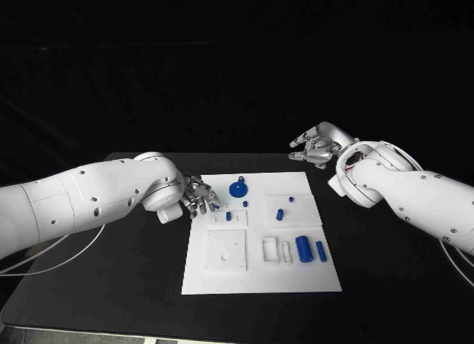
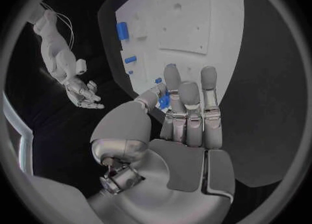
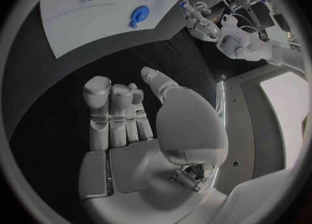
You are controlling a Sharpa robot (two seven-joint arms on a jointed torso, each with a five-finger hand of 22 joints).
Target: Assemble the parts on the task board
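The left robot hand (image 1: pixel 198 196) pinches a small blue part (image 2: pixel 164 101) over the left edge of the task board (image 1: pixel 260 283), probably to seat it, while the right robot hand (image 1: pixel 320 147) waits empty, fingers apart, beyond the counter's (image 1: pixel 102 287) far edge.

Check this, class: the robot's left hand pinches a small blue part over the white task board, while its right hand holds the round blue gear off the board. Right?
Not quite. In the head view the right hand holds nothing; the round blue gear lies on the white task board. The left wrist view shows the left hand pinching the small blue part.
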